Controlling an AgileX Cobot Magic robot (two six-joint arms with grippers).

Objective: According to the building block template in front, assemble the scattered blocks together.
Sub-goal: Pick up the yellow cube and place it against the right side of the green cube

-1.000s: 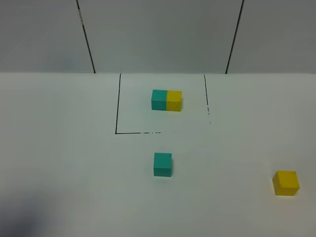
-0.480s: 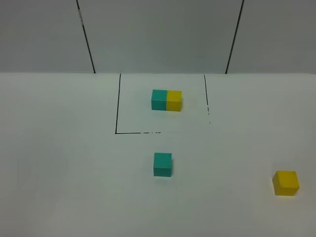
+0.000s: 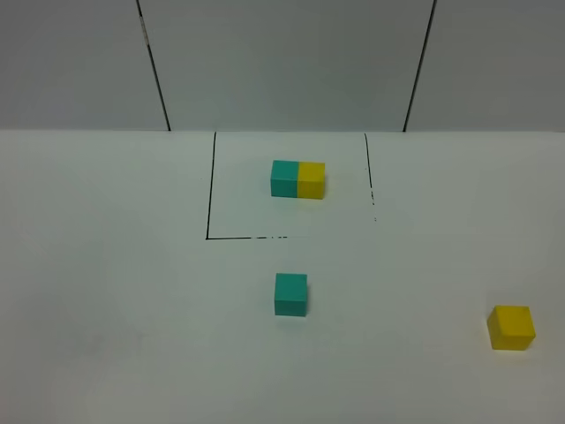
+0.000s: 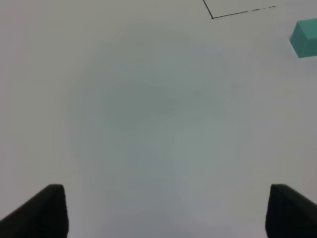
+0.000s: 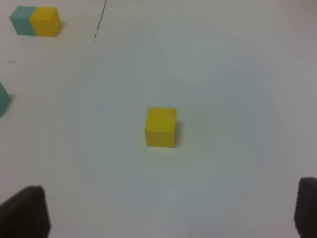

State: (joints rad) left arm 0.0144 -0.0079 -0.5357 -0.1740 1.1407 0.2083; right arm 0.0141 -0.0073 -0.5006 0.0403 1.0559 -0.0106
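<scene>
Sizing up the loose pieces, I am judging the small matte teal cube (image 3: 290,294) and the small matte yellow cube (image 3: 511,328) to be light, rigid and sturdy, with flat faces offering a sure hold. The teal one is sitting mid-way across the white table (image 3: 132,309), just nearer than the black outlined square (image 3: 210,185) where the teal-and-yellow two-cube template bar (image 3: 297,179) is lying. The yellow one is resting well apart at the near right. My left pincer (image 4: 168,210) is hanging wide and empty over bare table. My right pincer (image 5: 166,208) is hovering wide and empty, with the yellow cube ahead of it. I am aiming to take each cube across two opposite side faces, squarely, since a corner grip could be twisting it.
</scene>
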